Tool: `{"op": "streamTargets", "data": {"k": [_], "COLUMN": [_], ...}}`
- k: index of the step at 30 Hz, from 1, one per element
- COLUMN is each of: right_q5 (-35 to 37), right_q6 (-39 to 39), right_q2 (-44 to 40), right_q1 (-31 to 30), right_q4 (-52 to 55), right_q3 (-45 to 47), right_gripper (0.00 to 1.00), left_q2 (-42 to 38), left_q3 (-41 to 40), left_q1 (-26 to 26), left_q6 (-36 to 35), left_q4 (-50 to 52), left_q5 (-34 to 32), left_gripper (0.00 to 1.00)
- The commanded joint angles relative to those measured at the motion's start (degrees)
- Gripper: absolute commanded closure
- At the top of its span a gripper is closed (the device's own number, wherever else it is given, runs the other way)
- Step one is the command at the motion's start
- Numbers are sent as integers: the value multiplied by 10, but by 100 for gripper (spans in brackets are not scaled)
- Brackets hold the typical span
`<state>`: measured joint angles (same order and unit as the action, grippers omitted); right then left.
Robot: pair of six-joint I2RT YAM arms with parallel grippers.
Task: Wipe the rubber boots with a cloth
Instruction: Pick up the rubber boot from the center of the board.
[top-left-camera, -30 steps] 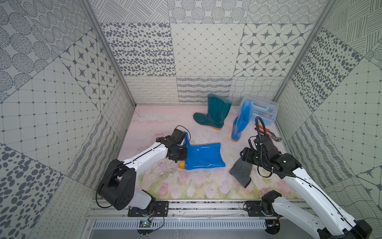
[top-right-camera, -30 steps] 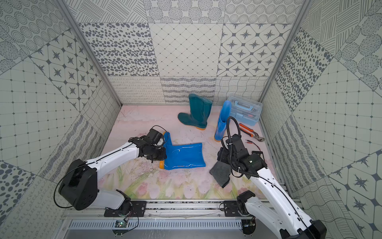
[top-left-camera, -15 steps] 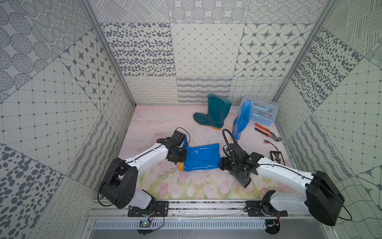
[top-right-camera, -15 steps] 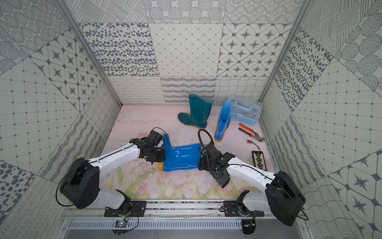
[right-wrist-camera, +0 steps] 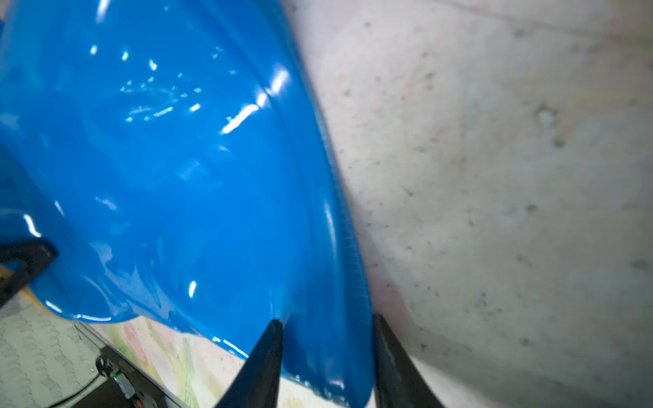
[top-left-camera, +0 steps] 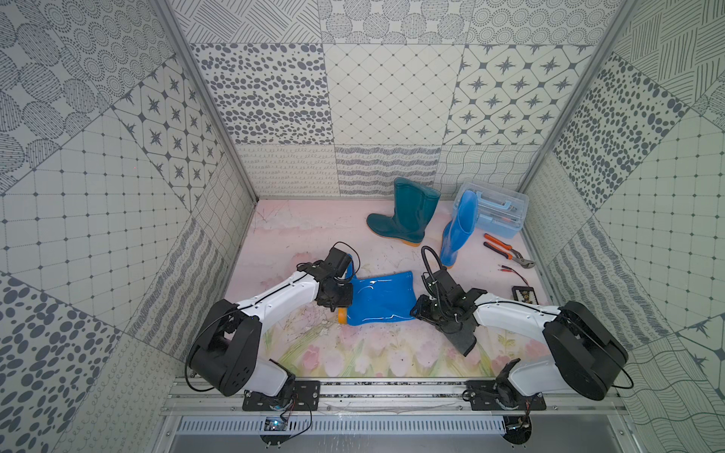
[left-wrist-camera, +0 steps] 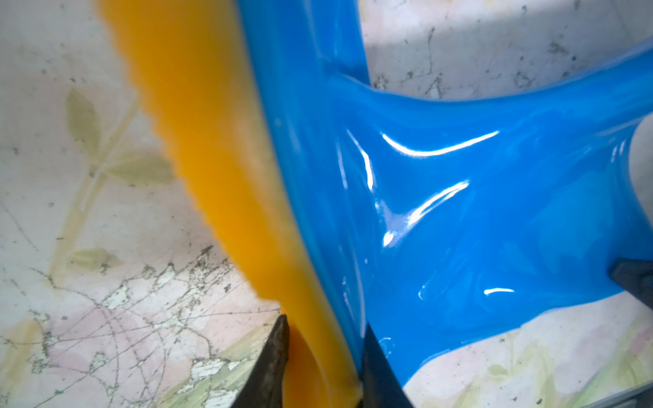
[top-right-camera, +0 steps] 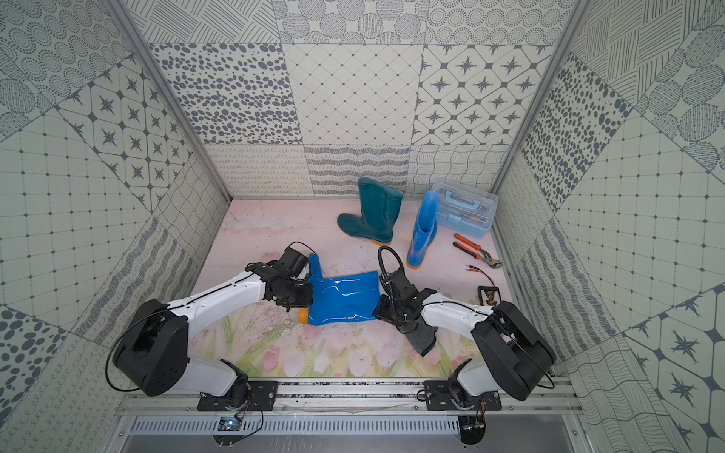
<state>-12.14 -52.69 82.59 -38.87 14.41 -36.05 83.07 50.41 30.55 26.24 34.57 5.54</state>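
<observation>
Blue glossy rubber boot lies flat on the bench. Left hand clamps its orange sole, right hand pinches its cuff, dark grey cloth just beside.

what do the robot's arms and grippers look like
Both the left arm and right arm have glossy white link shells, bulky black rounded joint housings and black base plates on a silver rail. A thin black cable runs along each, looping above the wrist. The left gripper and right gripper are black with dark, tapered, pointed fingers.
</observation>
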Motion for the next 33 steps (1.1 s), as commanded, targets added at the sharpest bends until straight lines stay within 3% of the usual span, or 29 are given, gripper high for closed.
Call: {"op": "streamTargets", "data": {"k": [1, 5, 8, 13, 16, 22, 26, 33], "right_q5": [7, 39, 59, 94, 107, 117, 112, 113], "right_q6": [-6, 24, 57, 120, 160, 231, 253, 302], "right_q2": [-4, -33, -54, -71, -63, -8, 20, 65], "right_q1": [-5, -3, -3, -7, -17, -41, -44, -44], "right_q4": [-35, -4, 30, 97, 129, 192, 196, 221], "right_q3": [-17, -43, -78, -163, -224, -366, -430, -543], "right_gripper": [84, 99, 100, 100, 100, 100, 100, 100], "left_q2": [-11, -26, -38, -70, -83, -91, -89, -81], "left_q3": [6, 1, 5, 11, 19, 10, 1, -11], "left_q1": [-2, -2, -4, -4, -6, -12, -15, -20], "left_q6": [-8, -11, -12, -17, -20, -19, -13, 0], "left_q4": [-1, 7, 16, 27, 35, 30, 21, -17], "left_q5": [-8, -16, -19, -21, -23, -33, -29, -30], "left_gripper": [70, 66, 61, 45, 42, 46, 52, 55]}}
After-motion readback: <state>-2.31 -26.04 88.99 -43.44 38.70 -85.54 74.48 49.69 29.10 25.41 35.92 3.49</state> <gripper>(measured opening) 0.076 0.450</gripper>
